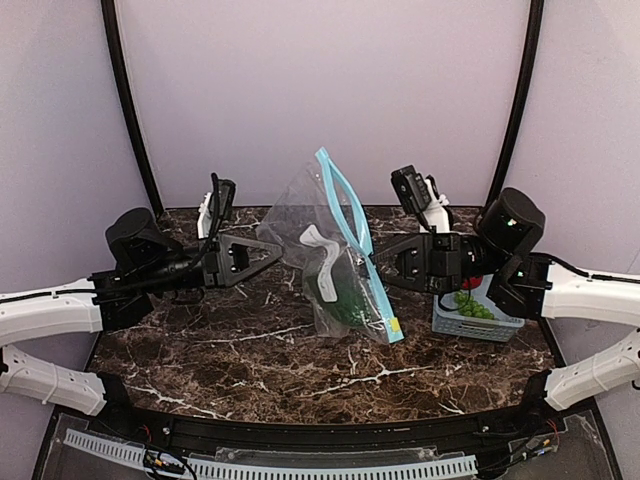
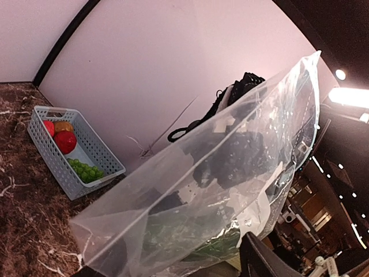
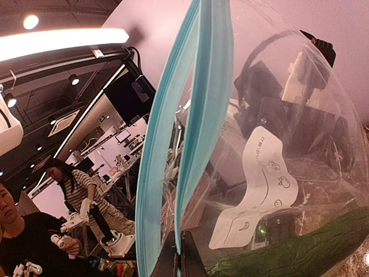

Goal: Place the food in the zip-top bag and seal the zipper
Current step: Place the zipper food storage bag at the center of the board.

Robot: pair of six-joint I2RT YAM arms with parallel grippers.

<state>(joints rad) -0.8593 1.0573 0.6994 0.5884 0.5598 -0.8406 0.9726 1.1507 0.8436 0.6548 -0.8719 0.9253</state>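
Slotted rail [image 1: 300,467] edges marble tabletop [image 1: 300,375], zip-top bag [image 1: 335,255] before lilac walls [image 1: 320,80].

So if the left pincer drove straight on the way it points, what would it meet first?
The zip-top bag: the left pincer points at its clear side wall, which fills much of the wrist view. Depth is unclear, but nothing seems to lie between them.

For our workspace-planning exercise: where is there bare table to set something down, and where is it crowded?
Free: the table strip along the near edge, in front of the zip-top bag. Crowded: mid-table, where the left gripper and right gripper flank the bag, and the right side, holding the basket.
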